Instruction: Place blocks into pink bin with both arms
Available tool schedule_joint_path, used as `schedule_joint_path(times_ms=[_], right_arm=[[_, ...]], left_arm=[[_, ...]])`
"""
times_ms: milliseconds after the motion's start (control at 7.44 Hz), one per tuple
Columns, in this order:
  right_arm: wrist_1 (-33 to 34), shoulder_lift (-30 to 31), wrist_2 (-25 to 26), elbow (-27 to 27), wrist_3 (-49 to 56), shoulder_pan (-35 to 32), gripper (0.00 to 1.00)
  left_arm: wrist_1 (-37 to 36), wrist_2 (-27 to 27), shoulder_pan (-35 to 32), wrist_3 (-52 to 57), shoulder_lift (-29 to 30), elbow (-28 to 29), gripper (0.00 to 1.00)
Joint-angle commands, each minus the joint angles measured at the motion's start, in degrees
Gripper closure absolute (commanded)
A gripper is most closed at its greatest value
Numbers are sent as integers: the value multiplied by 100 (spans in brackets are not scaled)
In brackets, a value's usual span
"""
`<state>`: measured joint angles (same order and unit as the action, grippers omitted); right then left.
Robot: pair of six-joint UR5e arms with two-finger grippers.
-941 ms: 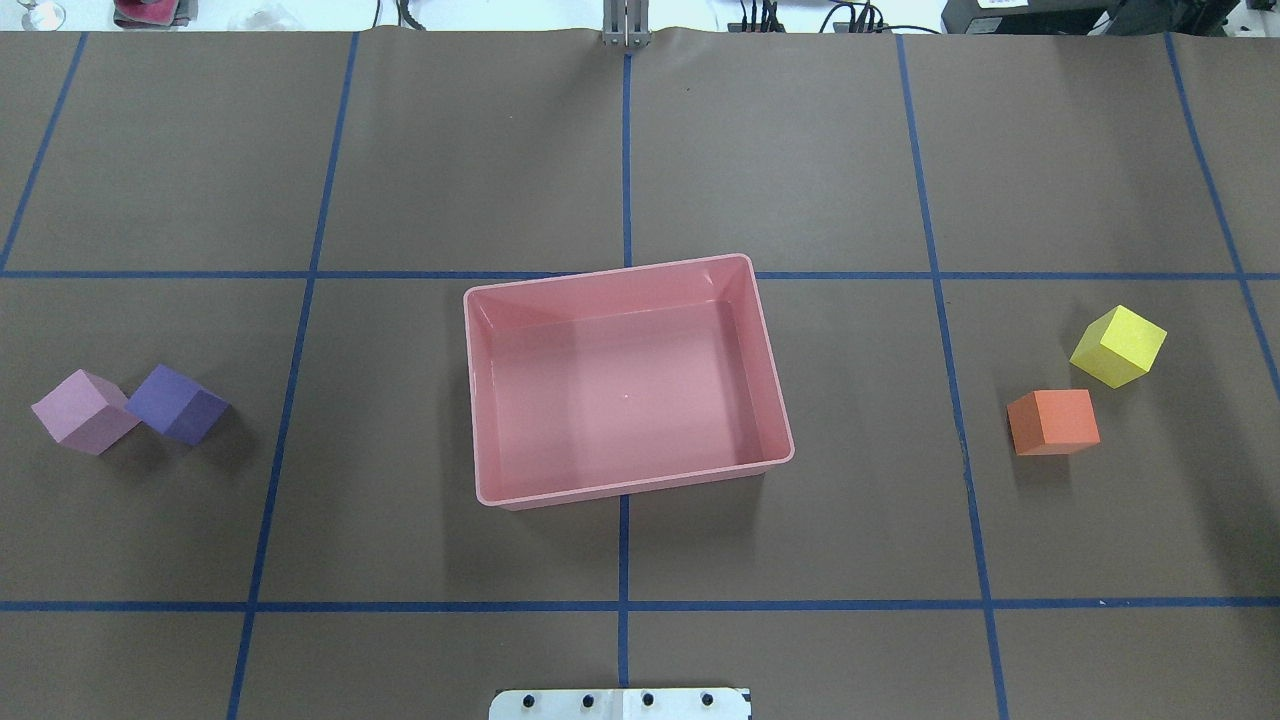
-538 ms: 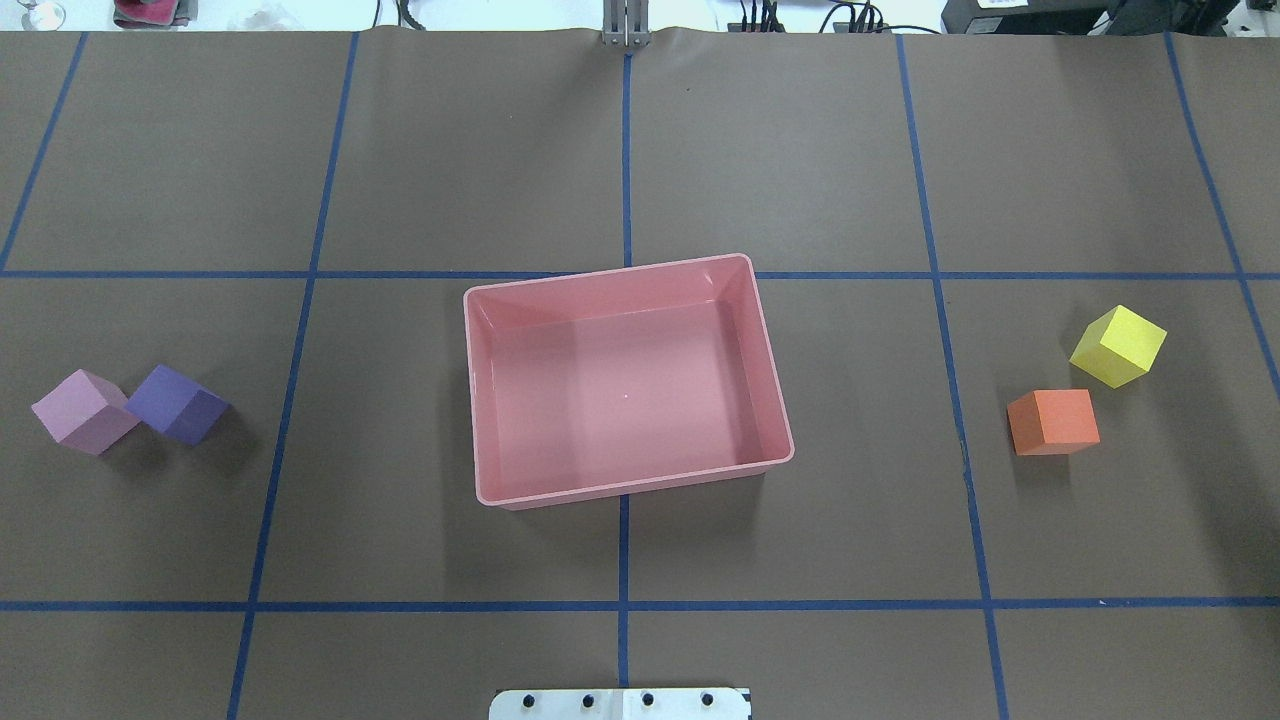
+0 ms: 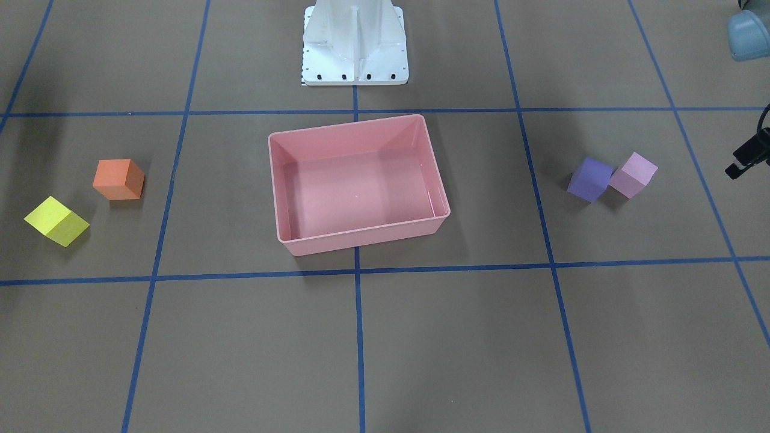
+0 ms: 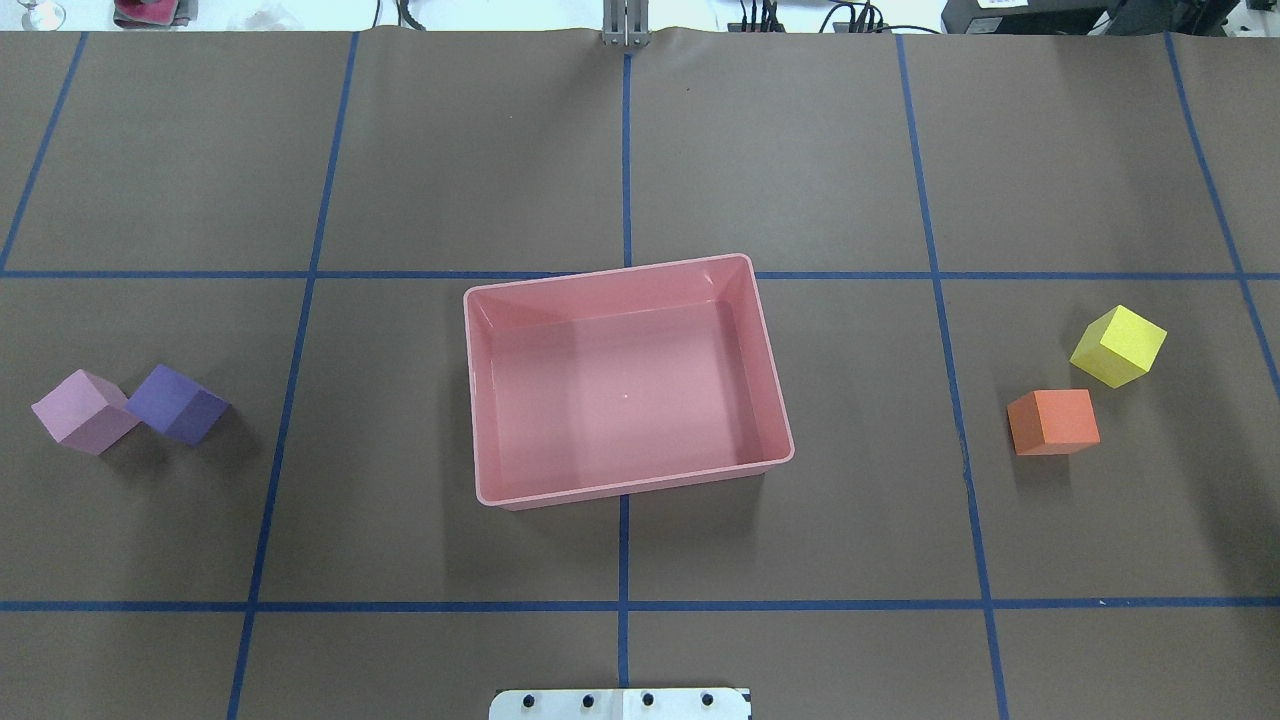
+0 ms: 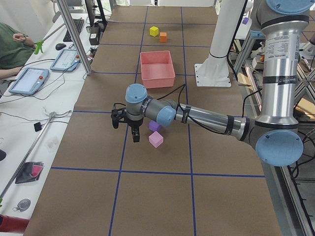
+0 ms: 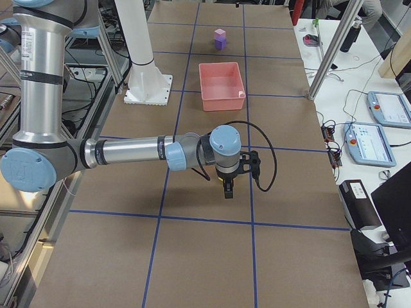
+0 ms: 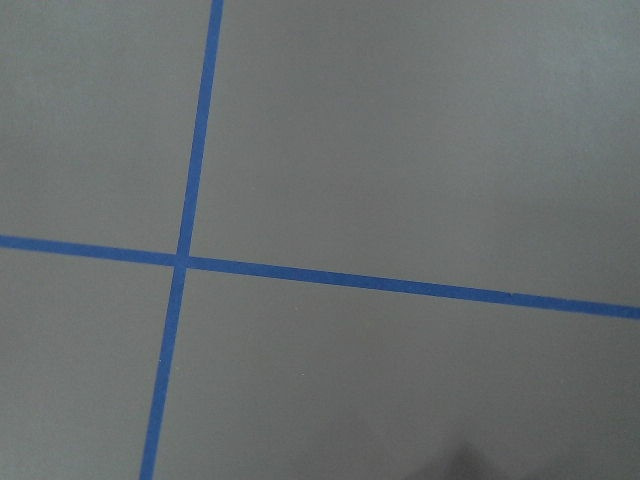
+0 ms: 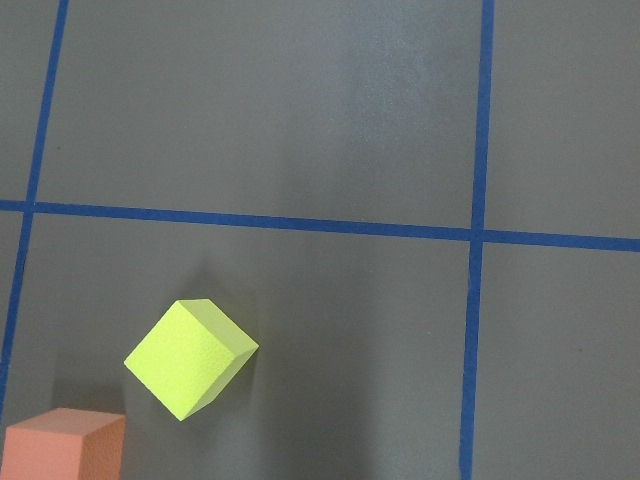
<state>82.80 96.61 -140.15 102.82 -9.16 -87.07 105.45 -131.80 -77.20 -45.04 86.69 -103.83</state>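
Observation:
The pink bin (image 4: 620, 390) sits in the middle of the table with nothing in it. On its left lie the light pink block (image 4: 85, 411) and the purple block (image 4: 178, 403), touching each other. On its right lie the yellow block (image 4: 1118, 346) and the orange block (image 4: 1052, 421), slightly apart. My left gripper (image 5: 135, 135) hangs beyond the pink and purple pair; it is open. My right gripper (image 6: 228, 188) hovers past the yellow block (image 8: 190, 358); it is open too. Neither gripper touches a block.
The white base mount (image 3: 355, 45) stands in front of the bin. Blue tape lines (image 4: 625, 605) divide the brown table into squares. A side bench with tablets (image 5: 29, 81) and a seated person (image 5: 10, 46) runs along the far edge.

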Motion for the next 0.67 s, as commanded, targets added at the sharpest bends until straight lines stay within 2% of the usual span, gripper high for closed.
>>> schedule_joint_path(times_ms=[0,134,403,538], right_arm=[[-9,16,23,-34,28,6,0],[-18,-1,6,1,2,6,0],[-18,7,-56,27,-15,6,0],[-18,-1,-65,45,-216,6,0]], left_arm=[[754,425,265,-1588,-432,-15,1],[1089,740,589,-2283,-512,-15,1],[1346,1732,1633,-3289,-530,-15,1],[1347,1763,1899,-3518,-531,-24,1]])
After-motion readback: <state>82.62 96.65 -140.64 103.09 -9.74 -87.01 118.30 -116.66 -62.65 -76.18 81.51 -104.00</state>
